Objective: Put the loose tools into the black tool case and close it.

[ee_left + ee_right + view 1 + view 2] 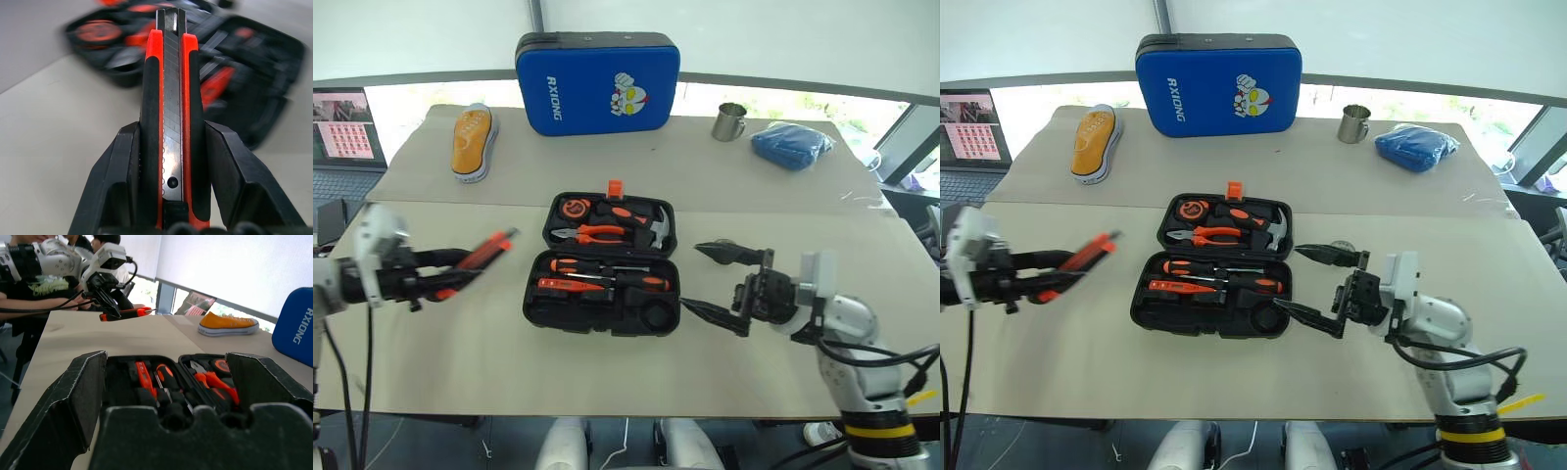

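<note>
My left tool point(460, 272) grips the utility knife point(487, 251), right tool point(722, 284) wide by open black tool case point(607, 264); screwdrivers point(607, 274) in, knife, small round roll & lid-closing left.

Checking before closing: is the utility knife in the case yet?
Out: the left gripper holds the utility knife above the table, beside the open tool case.

Bare table left, small round roll right of the open case point(602, 259)
Right gripper point(717, 284) flanks its right edge; blue case point(597, 83) stands well behind.

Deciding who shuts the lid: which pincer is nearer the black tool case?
Right. The right pincer hangs open just beside the black tool case; the left pincer, gripping the utility knife, is farther off.
</note>
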`<state>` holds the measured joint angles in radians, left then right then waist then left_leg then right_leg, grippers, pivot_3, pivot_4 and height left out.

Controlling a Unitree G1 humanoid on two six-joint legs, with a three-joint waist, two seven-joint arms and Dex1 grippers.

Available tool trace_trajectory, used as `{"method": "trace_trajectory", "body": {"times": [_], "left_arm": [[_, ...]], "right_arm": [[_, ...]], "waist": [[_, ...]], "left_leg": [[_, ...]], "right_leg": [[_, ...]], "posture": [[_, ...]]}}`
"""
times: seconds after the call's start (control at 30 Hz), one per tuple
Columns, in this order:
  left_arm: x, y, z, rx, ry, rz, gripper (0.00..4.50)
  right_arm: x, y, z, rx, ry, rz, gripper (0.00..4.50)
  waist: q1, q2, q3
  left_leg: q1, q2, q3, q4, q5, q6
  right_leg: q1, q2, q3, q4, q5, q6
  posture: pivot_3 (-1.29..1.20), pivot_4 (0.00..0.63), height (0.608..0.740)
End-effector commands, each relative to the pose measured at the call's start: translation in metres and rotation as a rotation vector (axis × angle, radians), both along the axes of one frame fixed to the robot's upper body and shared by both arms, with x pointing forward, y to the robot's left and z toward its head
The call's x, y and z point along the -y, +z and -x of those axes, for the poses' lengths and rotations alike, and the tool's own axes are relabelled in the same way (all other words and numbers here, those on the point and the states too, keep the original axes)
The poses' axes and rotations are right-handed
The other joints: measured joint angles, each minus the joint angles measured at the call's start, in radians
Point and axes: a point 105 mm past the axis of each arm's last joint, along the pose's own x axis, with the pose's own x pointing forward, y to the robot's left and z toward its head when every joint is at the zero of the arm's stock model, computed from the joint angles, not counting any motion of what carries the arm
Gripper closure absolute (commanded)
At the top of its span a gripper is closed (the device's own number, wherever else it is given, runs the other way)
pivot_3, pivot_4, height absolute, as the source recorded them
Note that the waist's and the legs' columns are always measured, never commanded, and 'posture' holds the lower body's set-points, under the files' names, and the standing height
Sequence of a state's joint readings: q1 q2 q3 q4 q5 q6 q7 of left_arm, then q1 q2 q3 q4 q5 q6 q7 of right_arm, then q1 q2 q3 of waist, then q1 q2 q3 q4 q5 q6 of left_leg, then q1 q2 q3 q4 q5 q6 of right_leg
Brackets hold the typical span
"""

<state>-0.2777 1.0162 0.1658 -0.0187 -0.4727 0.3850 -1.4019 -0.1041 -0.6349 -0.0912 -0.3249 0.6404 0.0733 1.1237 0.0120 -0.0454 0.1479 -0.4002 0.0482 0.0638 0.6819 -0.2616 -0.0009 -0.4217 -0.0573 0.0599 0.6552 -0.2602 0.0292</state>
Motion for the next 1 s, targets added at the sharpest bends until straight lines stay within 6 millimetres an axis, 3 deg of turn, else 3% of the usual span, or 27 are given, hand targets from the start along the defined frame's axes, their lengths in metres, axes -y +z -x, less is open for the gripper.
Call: {"method": "trace_trajectory", "body": {"times": [0.03,0.17,0.27,0.47,1.0], "left_arm": [[0.037,-0.008,0.003,0.027,-0.18,-0.115,2.98],[0.055,-0.018,-0.003,0.041,-0.238,-0.173,2.98],[0.078,-0.027,-0.004,0.049,-0.329,-0.213,2.98],[0.097,-0.035,-0.014,0.053,-0.37,-0.268,2.98],[0.096,-0.05,-0.025,0.011,-0.362,-0.472,2.98]], "right_arm": [[0.007,0.0,0.013,-0.053,0.018,0.052,0.0],[0.01,-0.007,0.019,-0.103,0.0,0.087,0.0],[0.007,-0.011,0.024,-0.122,-0.019,0.079,0.0],[0.003,-0.014,0.03,-0.145,-0.021,0.076,0.0],[0.002,-0.016,0.035,-0.153,-0.046,0.07,0.0]], "waist": [[-0.001,0.0,0.0],[-0.011,0.0,0.0],[-0.009,0.0,0.0],[-0.005,0.0,0.0],[-0.001,0.0,0.0]], "left_leg": [[0.0,0.0,0.0,0.0,0.0,0.0],[0.0,0.0,0.0,0.0,0.0,0.0],[0.0,0.0,0.0,0.0,0.0,0.0],[-0.001,-0.001,0.0,0.002,0.0,0.0],[0.0,-0.001,-0.002,0.003,0.0,0.001]], "right_leg": [[0.0,0.0,0.001,0.0,0.0,0.0],[0.0,0.002,0.003,0.0,0.0,0.0],[0.0,0.002,0.003,0.0,0.0,0.0],[0.0,0.002,0.004,0.0,0.0,0.001],[0.001,0.002,0.004,0.0,0.0,0.001]], "posture": [[0.0,0.15,0.74],[0.0,0.15,0.74],[0.0,0.15,0.74],[0.0,0.15,0.74],[0.0,0.15,0.74]]}}
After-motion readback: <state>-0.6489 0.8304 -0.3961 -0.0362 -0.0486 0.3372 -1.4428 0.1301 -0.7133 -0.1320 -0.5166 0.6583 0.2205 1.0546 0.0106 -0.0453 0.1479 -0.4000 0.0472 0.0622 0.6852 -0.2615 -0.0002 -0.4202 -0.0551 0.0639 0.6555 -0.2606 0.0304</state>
